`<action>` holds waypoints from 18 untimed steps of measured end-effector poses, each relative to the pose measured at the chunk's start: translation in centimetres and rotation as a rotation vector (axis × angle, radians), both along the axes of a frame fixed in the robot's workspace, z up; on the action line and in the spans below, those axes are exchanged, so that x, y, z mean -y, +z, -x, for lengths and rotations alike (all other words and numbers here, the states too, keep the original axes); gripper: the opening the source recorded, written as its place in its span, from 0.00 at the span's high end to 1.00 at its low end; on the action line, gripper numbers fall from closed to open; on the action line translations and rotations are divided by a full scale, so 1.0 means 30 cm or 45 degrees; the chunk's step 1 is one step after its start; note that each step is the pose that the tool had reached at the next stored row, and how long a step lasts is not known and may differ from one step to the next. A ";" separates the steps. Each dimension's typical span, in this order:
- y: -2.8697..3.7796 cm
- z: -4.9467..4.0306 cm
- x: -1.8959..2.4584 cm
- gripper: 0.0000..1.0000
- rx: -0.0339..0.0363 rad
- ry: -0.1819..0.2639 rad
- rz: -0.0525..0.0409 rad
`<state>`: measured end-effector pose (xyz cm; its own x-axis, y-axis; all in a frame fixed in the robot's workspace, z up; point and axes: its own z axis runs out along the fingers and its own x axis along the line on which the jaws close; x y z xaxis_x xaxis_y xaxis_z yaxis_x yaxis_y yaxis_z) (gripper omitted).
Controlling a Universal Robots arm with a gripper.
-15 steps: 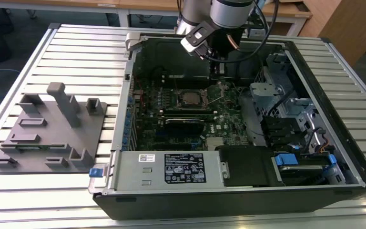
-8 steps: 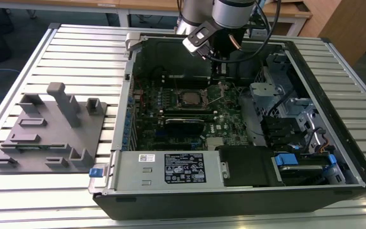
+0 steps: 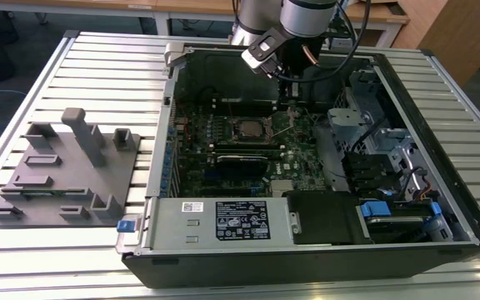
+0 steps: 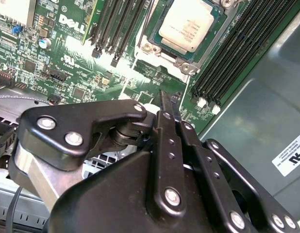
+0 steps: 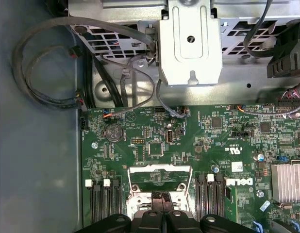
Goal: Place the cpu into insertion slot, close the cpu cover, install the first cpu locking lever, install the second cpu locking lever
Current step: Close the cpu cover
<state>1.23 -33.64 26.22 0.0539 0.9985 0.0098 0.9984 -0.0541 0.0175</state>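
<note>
One chip [image 4: 186, 24] sits in the one socket [image 5: 159, 178], so the first step looks done. The cover [image 4: 165, 57] is open and at least one lever is unlatched. The single pincer [image 5: 162, 201], fingers together and holding nothing visible, hangs just beside the socket's edge.

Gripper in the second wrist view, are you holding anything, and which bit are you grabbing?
Nothing, as far as it shows. The gripper is shut, fingers pressed together with nothing between them, close to the cpu.
</note>
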 end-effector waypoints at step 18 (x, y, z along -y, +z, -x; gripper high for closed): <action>0.000 -0.024 0.000 0.90 0.0000 0.000 0.000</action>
<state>1.96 -33.64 26.21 0.0540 0.9985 0.0099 0.9984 -0.0542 0.0175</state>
